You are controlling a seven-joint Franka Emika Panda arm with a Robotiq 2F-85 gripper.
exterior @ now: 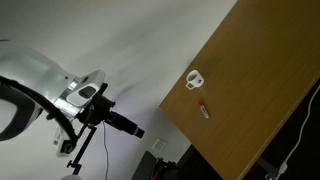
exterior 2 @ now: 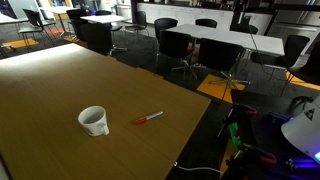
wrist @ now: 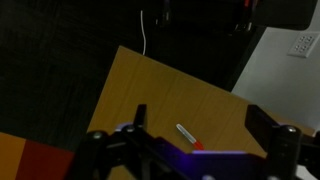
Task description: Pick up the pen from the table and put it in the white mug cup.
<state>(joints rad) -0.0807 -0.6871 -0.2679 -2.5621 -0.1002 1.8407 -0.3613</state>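
Note:
The pen (exterior 2: 149,118) is white with a red-orange end and lies flat on the light-brown table (exterior 2: 60,80), a short way from the white mug cup (exterior 2: 93,120). Both also show in an exterior view, the pen (exterior: 203,110) and the mug (exterior: 196,78). My gripper (exterior: 133,128) hangs off the table's edge, well away from both. In the wrist view my gripper (wrist: 200,122) is open and empty, with the pen (wrist: 185,135) seen between its fingers on the table (wrist: 160,90) far beyond. The mug is out of the wrist view.
The table's straight edge (exterior 2: 205,110) runs close to the pen, with dark floor and cables (exterior 2: 235,135) beyond it. Black office chairs (exterior 2: 180,45) and white tables (exterior 2: 225,38) stand further back. A white wall (exterior: 120,40) is behind the arm.

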